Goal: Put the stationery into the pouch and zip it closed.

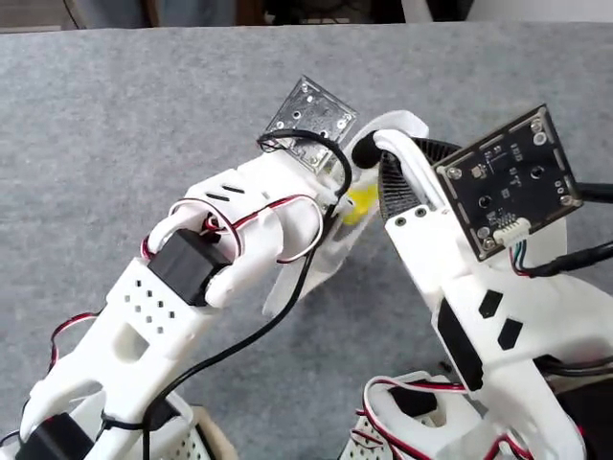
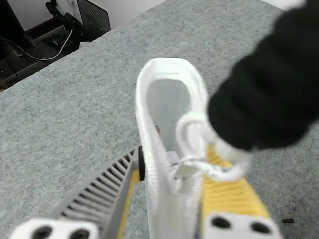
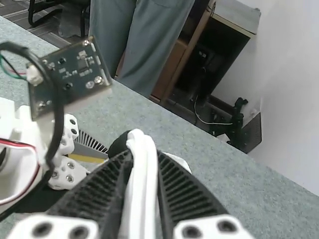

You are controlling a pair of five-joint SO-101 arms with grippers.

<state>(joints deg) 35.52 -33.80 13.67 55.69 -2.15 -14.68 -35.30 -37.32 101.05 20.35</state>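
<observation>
Both arms meet over the table (image 1: pixel 96 115), each clamped on something.
The left arm (image 1: pixel 192 278) stretches in from the near left, and the left end effector (image 2: pixel 174 159) is closed on the pouch (image 2: pixel 169 67). The right arm (image 1: pixel 479 307) stands just beside it, with the black-fingered right end effector (image 3: pixel 143 152) pinching the white loop (image 3: pixel 137 199).

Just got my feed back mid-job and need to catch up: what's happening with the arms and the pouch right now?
Both arms hold the white pouch between them over the grey table. The left tool is clamped across both walls of the pouch, and the right tool is shut on a white loop at its mouth. The mouth stands open, not yet zipped; what lies inside cannot be made out.
</observation>
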